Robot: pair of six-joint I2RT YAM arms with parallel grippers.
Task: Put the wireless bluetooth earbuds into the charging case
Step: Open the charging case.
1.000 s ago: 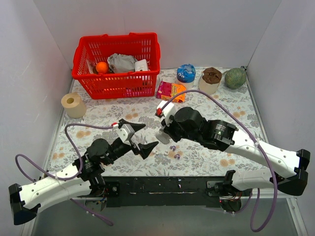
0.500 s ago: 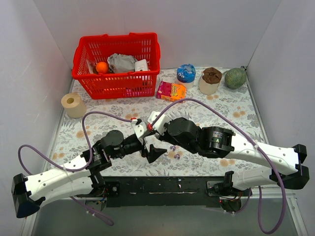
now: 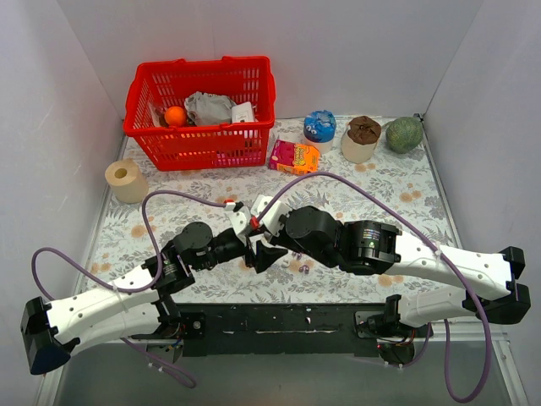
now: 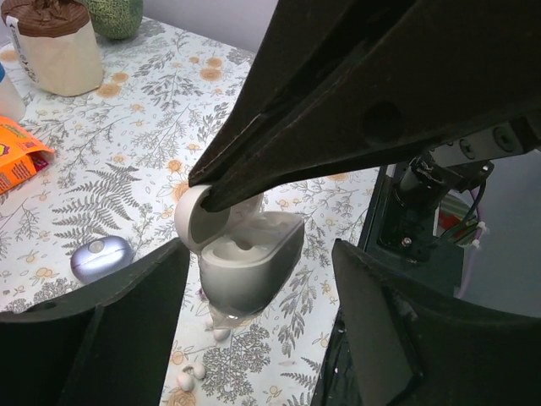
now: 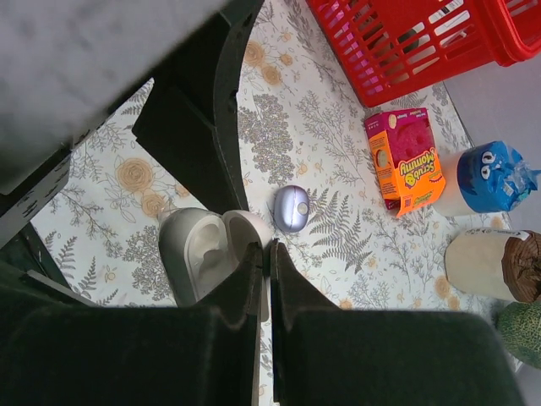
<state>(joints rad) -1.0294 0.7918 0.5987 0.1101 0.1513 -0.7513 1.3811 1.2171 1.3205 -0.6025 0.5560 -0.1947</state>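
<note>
The charging case (image 5: 292,208), pale lavender and closed, lies on the floral table; it also shows in the left wrist view (image 4: 101,258). Two tiny purple earbuds (image 3: 296,254) lie on the table just right of the grippers, the second one (image 3: 303,269) nearer the front edge. My right gripper (image 5: 264,247) is shut on the open lid of a white capsule-shaped case (image 5: 201,254) and holds it above the table. My left gripper (image 4: 258,254) is open, with its fingers on either side of that white case (image 4: 245,262) and not touching it.
Small white buds (image 4: 193,374) lie on the table under the white case. At the back stand a red basket (image 3: 203,139), an orange box (image 3: 293,156), a blue-wrapped item (image 3: 319,126), a brown-topped cup (image 3: 362,138) and a green ball (image 3: 404,134). A tape roll (image 3: 126,180) sits far left.
My left gripper has swung right and forward until its open fingers flank the white case. My right gripper has turned a little with the white case still in it.
</note>
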